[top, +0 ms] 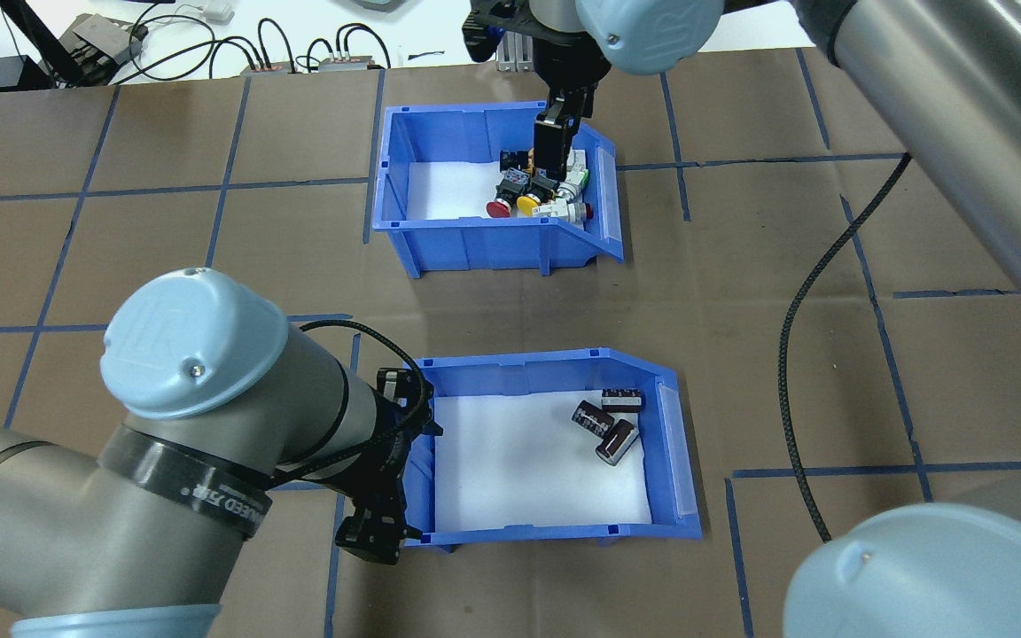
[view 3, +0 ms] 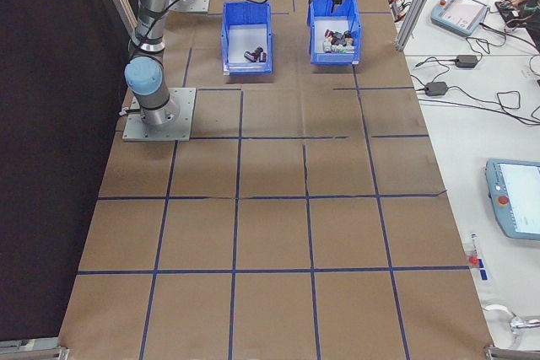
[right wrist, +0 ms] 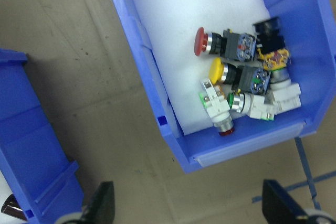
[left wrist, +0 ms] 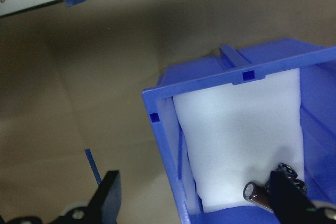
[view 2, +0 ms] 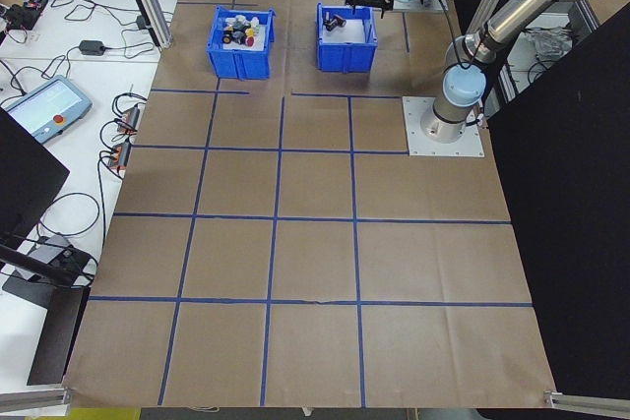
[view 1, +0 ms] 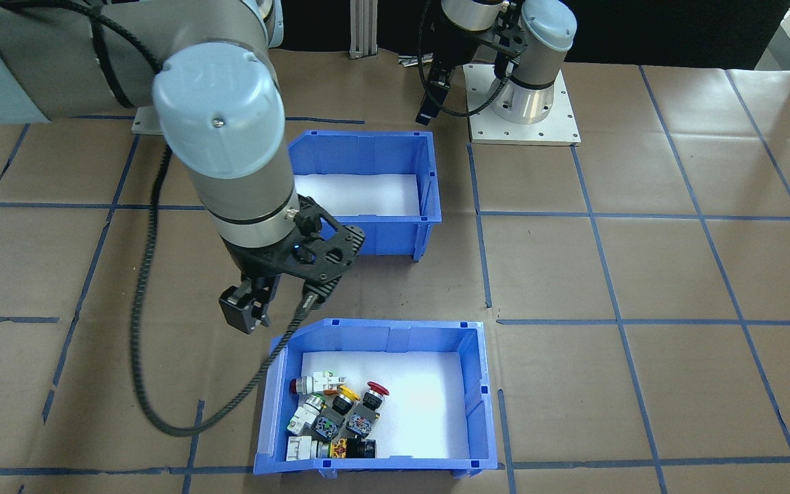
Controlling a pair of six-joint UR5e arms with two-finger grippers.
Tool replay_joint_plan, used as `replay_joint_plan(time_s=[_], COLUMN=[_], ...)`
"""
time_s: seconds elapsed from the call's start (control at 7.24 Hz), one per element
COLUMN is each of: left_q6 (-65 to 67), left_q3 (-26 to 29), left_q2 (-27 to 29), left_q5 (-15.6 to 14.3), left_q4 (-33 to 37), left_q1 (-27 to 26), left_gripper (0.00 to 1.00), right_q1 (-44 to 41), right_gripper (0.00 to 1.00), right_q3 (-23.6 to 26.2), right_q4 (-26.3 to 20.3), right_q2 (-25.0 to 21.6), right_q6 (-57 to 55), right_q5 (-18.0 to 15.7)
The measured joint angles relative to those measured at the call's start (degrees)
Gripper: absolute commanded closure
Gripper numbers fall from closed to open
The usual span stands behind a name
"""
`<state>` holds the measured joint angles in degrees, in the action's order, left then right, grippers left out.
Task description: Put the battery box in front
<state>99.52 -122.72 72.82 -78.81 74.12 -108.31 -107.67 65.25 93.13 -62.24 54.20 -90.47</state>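
Observation:
The battery box [top: 555, 533] is the nearer blue bin in the overhead view, holding three dark cylinders [top: 608, 424] on a white liner. My left gripper [left wrist: 194, 182] is open at its near-left corner. In the left wrist view the bin's wall [left wrist: 170, 145] lies between the two fingers, one outside and one over the liner next to a cylinder [left wrist: 256, 192]. In the front-facing view the box [view 1: 367, 237] sits behind the switch bin. My right gripper [right wrist: 188, 187] is open and empty above the switch bin [right wrist: 157, 103].
The identical blue bin with coloured push-button switches [top: 484, 250] stands farther from the robot, about one bin's depth from the battery box. Brown paper with blue tape lines covers the table [top: 120, 230]. The right arm's black cable [top: 794, 354] hangs at the right.

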Motion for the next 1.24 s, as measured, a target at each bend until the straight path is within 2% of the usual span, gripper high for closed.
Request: replay_joint_plan(time_s=[0.55,0.97,1.24], left_q6=[11.00,16.79,19.84], left_q3=[-1.44,-4.82,-6.81], left_q2=[7.22,8.14,8.33], left_q5=[-0.45,-0.36,-0.18], left_q4=[-6.95,-11.79,-15.62], left_q1=[-6.45,-9.85,-11.13], left_gripper=[0.02,0.02,0.02], right_q1=[-5.68,-7.09,-8.47], right_gripper=[0.00,0.00,0.02], right_q3=[-0.53,-0.27,-0.10], right_q4=[7.66,9.39,12.53], right_q2=[5.48,9.77,12.55], right_q6=[6.92,7.58,7.06], right_q5=[-0.28,-0.26,-0.39])
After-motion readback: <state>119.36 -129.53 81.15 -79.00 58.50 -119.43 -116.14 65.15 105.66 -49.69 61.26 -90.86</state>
